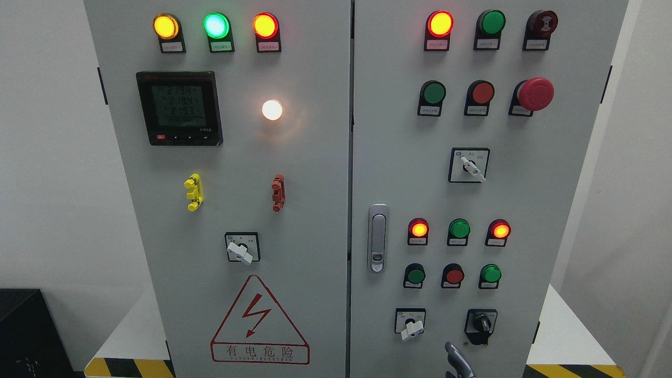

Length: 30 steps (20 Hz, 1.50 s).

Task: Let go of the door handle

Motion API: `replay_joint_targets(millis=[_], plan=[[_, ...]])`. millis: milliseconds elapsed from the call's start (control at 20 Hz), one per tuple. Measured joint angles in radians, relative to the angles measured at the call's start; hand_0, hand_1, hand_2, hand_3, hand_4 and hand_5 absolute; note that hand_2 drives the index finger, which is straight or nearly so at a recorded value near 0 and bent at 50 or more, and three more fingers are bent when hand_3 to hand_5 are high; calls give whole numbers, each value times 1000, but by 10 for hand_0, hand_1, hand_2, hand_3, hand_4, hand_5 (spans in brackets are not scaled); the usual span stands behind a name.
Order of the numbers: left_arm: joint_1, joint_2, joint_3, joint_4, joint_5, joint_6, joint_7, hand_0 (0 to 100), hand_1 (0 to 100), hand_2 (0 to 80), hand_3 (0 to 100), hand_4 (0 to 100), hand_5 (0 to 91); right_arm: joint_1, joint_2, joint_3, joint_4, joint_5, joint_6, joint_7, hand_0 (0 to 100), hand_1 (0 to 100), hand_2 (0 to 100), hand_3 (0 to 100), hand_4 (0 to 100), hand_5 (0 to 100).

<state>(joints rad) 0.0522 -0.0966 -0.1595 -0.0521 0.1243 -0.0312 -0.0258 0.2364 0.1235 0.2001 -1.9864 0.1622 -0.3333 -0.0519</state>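
Judging from how things lie, the release looks done: the door handle (pixel 378 238) sits flush in its recess on the right door of the cabinet (pixel 294 173), with nothing touching it.

Only a sliver of the robot shows: one or two dark, glossy fingertips (pixel 458 359) poking up at the bottom edge. No arm is visible, so which hand they belong to cannot be told, and so little shows that spread or curled is also beyond telling. They appear to hold nothing.

Taking places from those fingertips, left to right:

- Far to the upper left, on the left door, are the meter display (pixel 179 108) and the yellow clip (pixel 193 192).
- Left and level with the fingertips is the red warning triangle (pixel 259 321).
- Up and to the left, well apart from the fingertips, stands the door handle, upright beside the seam between the doors.
- Just up and left is the white rotary switch (pixel 411 328).
- Just up and right is the black rotary switch (pixel 481 323), the nearest thing.

Both doors look closed. What may remain is only the withdrawal of the hand out of view.
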Motion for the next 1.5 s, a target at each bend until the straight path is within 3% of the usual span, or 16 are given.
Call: replay_joint_targets(millis=[150,200,401,601,701,902,1503], plan=[[0,0,0,0,0,-2,0,0,0,44,104,5,0,0,-1,-2,-1,8,0,0,467,192,0,138,170,1],[0,0,0,0,0,-2,0,0,0,44,104,5,0,0,-1,-2,-2,16,0,1,474,197,0,204,243,93],[0,0,0,0,0,1,0,0,0,45,104,4,0,-5,-1,-6,-4,83,0,3,493,214,0,298,327,177],[0,0,0,0,0,2,0,0,0,45,105,4,0,-26,-1,-8,-5,174,-1,-2,490,225,0,502,488,361],[0,0,0,0,0,2,0,0,0,45,105,4,0,-48,-1,-10,-5,227,21,-21,497,226,0,578,543,421],[0,0,0,0,0,2,0,0,0,44,105,4,0,-96,-1,-9,-8,349,114,-62,507,227,0,675,667,652],[0,0,0,0,0,3,0,0,0,45,106,3,0,-198,3,5,-6,773,219,-90,489,213,0,720,692,692]])
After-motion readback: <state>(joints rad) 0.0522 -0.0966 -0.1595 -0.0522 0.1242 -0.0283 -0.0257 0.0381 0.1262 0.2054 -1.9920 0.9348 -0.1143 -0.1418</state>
